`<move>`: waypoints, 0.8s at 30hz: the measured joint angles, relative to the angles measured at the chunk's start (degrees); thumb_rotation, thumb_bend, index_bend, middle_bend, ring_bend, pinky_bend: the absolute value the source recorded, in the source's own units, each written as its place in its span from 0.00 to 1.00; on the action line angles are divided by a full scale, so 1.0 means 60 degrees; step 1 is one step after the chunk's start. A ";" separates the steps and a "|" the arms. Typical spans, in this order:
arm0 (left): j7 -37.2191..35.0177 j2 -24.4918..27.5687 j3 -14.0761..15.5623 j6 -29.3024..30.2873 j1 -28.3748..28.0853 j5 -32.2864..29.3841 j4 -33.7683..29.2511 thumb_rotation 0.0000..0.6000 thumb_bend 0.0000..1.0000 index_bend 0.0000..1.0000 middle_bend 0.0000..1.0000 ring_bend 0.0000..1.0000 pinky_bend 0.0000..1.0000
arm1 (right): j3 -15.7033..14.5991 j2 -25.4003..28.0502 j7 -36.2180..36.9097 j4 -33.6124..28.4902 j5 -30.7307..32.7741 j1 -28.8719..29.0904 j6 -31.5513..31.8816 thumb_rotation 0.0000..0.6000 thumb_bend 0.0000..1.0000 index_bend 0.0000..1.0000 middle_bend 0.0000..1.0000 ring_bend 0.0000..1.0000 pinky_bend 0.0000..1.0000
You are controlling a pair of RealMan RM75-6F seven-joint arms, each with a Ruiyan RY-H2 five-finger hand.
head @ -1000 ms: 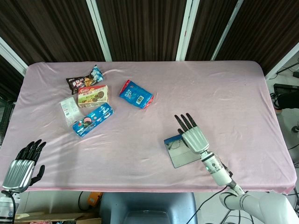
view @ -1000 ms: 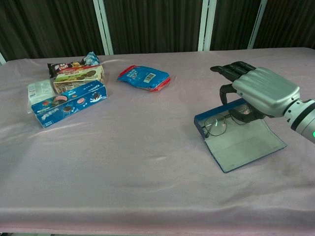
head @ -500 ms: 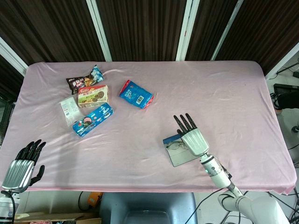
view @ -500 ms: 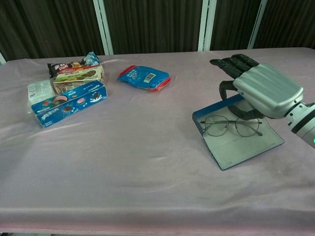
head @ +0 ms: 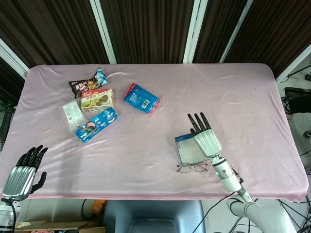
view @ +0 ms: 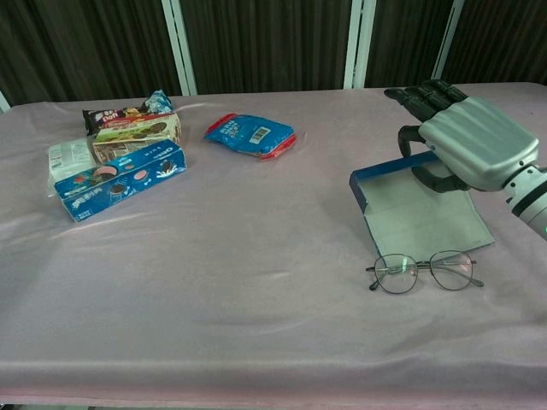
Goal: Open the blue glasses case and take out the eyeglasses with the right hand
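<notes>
The right hand [view: 472,141] is positioned over the far right part of the open case [view: 419,209], palm down, fingers extended toward the far edge of the table [head: 233,87]; its thumb curls down to the case by the raised blue wall, though whether it grips that wall cannot be told. In the head view this hand [head: 206,138] covers the right portion of the case [head: 187,148]. The case is tilted, its far edge raised, with its grey lining facing up and its blue wall along the far and left edges. The glasses [view: 423,270] lie on the pink cloth just beside the near edge of the case, outside it, lenses side by side, temples folded; no finger touches them. In the head view the glasses [head: 192,167] sit between the case and the near table edge. The left hand [head: 22,172] hangs above the near left corner of the table, fingers loosely extended and holding nothing. Well apart from the case, on the far left of the cloth, is a cluster of snacks: a dark wrapper [head: 87,82], a biscuit box [head: 96,99], a white pack [head: 72,114], a blue cookie box [head: 96,124] and a blue bag [head: 141,97] set somewhat right of the rest
</notes>
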 measured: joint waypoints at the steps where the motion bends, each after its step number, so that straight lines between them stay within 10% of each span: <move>1: 0.0010 -0.0002 0.0000 -0.0008 -0.0004 -0.0001 -0.0001 1.00 0.46 0.00 0.03 0.03 0.17 | 0.0051 -0.0022 -0.0025 0.0094 0.0055 0.0020 -0.0046 1.00 0.56 0.63 0.02 0.00 0.00; 9: 0.0070 -0.0025 0.0004 -0.0053 -0.0024 -0.0012 -0.0007 1.00 0.46 0.00 0.03 0.03 0.17 | 0.0630 -0.0234 -0.0152 0.1202 0.0753 0.0313 -0.0852 1.00 0.56 0.61 0.02 0.00 0.00; 17: 0.0197 -0.0079 -0.0018 -0.0180 -0.0081 -0.0107 -0.0015 1.00 0.46 0.00 0.03 0.03 0.17 | 0.0990 -0.0319 0.0075 0.1643 0.1471 0.0510 -0.2495 1.00 0.55 0.26 0.01 0.00 0.00; 24: 0.0289 -0.0106 -0.0017 -0.0159 -0.0080 -0.0111 -0.0049 1.00 0.46 0.00 0.03 0.03 0.17 | 0.0919 0.0432 0.0379 0.0340 0.1647 0.0354 -0.3139 1.00 0.39 0.18 0.00 0.00 0.00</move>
